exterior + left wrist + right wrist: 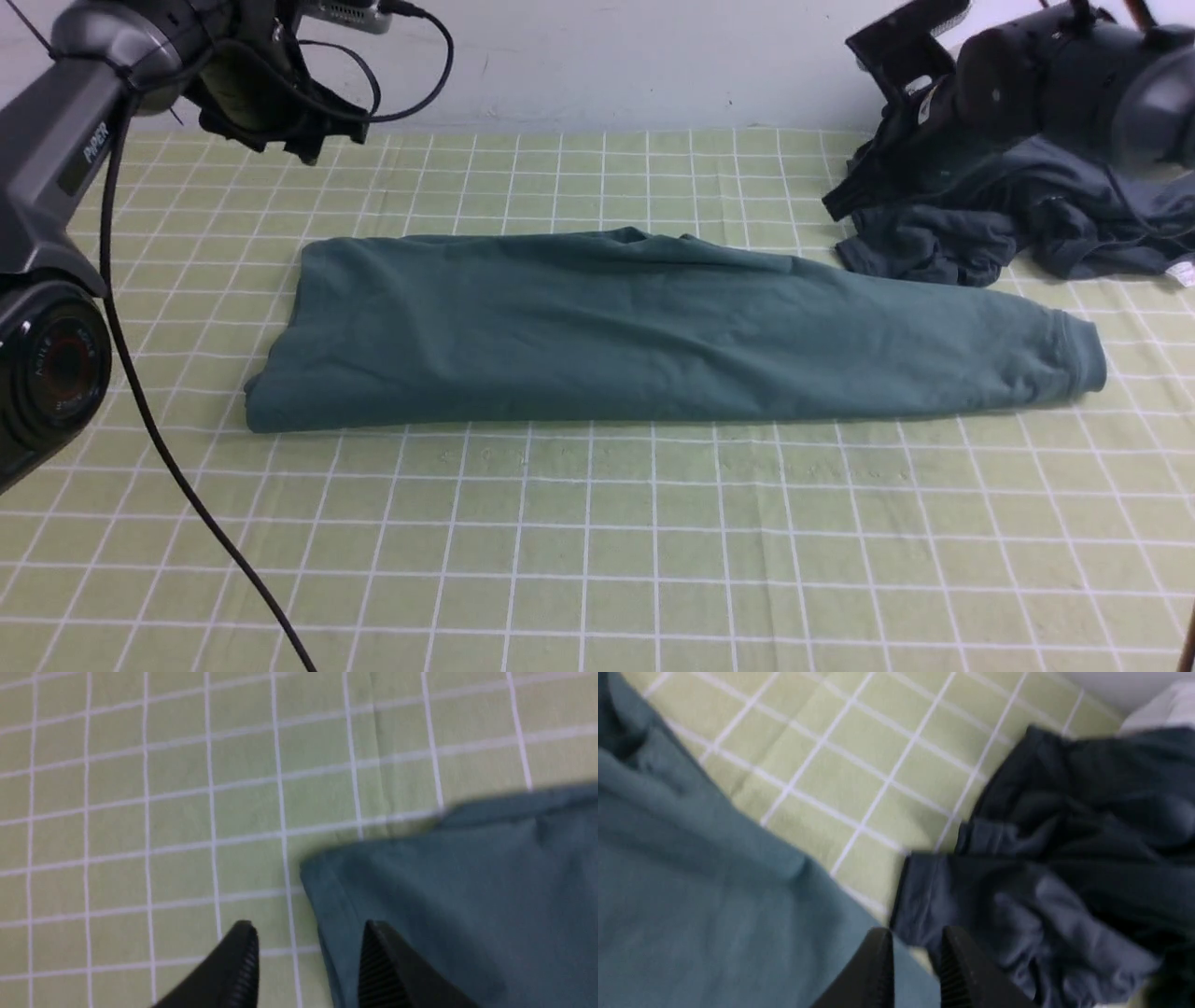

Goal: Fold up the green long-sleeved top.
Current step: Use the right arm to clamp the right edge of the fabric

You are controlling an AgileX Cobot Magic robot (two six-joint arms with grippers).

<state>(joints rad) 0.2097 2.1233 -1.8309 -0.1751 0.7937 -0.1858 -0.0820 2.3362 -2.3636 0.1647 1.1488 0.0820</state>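
**Green top half-folded, both arms up and off it**

The green long-sleeved top [597, 327] is lying mid-table as one long band, already doubled lengthways. The body end is sitting toward the robot's left and the sleeve is running out to a cuff [1083, 355] on the right. It is looking soft, light and limp – knit fabric draping flat with shallow creases and no stiffness to lean on. My guess is the stacked layers are going to slide over each other if only the top one gets pinched. Best holds, I'd say, are the cuff end and the left corners [322, 877], gripping through every layer at the edge and lifting low.

The left gripper [308, 933] is hovering over that left corner with jaws about half open and nothing between them. The right gripper [916, 935] is hanging above the sleeve's far edge with fingers drawn nearly together and pinching nothing.

A crumpled dark garment [990, 215] is sitting just beside the sleeve at far right – it may be touching, and there's a risk of snagging it. The checked green tablecloth [653, 541] is covering the table under everything.
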